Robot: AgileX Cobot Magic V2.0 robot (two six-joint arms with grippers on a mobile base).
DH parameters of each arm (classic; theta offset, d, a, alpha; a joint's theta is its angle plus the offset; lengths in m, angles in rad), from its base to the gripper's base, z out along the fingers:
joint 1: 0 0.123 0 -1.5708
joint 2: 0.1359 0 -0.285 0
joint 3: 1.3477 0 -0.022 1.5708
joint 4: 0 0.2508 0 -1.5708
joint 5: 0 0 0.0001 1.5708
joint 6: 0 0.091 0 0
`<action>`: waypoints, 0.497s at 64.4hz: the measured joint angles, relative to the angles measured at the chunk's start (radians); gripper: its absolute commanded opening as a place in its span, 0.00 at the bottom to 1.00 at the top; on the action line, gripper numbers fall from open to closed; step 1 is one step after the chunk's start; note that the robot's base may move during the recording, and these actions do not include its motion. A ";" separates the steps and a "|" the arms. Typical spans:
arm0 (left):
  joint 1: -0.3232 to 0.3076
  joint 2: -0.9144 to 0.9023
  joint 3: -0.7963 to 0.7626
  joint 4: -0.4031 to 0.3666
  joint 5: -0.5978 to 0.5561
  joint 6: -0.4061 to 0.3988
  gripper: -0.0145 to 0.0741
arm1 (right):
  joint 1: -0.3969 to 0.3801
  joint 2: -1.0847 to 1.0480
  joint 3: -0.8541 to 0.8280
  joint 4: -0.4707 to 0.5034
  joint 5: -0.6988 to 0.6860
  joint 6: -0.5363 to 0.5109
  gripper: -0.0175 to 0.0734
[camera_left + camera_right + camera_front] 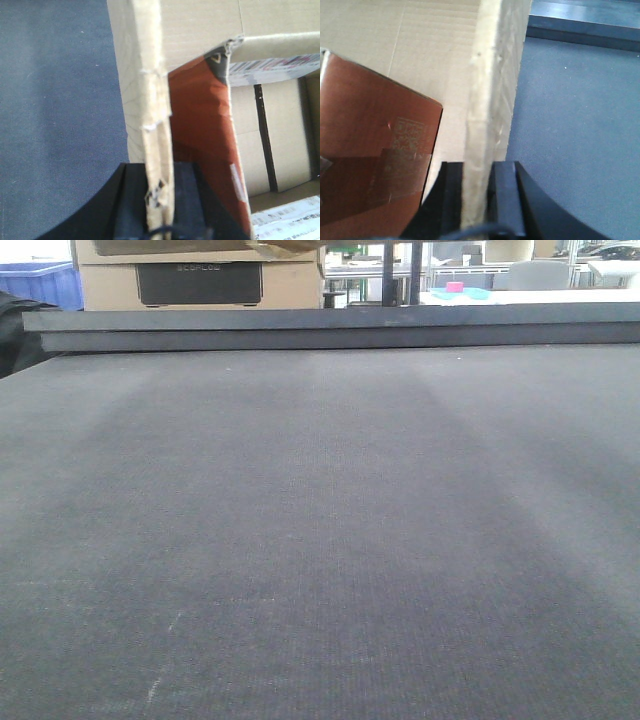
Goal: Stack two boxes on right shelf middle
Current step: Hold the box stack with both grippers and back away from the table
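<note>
In the left wrist view, my left gripper (159, 172) is shut on the upright, frayed wall of a brown cardboard box (150, 90); the box's inside lies to the right of that wall. My right gripper (478, 170) is shut on another upright cardboard box wall (492, 85), with the box's inside to its left. A red-brown panel (200, 130) (365, 130) lies inside in both wrist views. The dark table (55, 110) shows below the outer side of each wall. The shelf is out of view, and neither gripper shows in the front view.
The front view is filled by the dark felt table top (320, 540), with a raised dark ledge (330, 328) along its far edge. Behind it stand a tan carton with a black panel (200, 282) and a blue bin (40, 285). Printed white labels show inside the box.
</note>
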 measured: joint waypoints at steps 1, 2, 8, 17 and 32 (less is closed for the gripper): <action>0.000 0.000 0.000 0.000 0.000 0.000 0.04 | 0.000 0.000 0.000 0.000 0.000 0.000 0.02; 0.000 0.000 0.000 0.000 0.000 0.000 0.04 | 0.000 0.000 0.000 0.000 0.000 0.000 0.02; 0.000 0.000 0.000 0.000 0.000 0.000 0.04 | 0.000 0.000 0.000 0.000 0.000 -0.002 0.02; 0.000 0.000 0.000 0.000 0.000 0.000 0.04 | 0.000 0.000 0.000 0.000 0.000 -0.002 0.02; 0.000 0.000 0.000 0.000 0.000 0.000 0.04 | 0.000 0.000 0.000 0.000 0.000 -0.002 0.02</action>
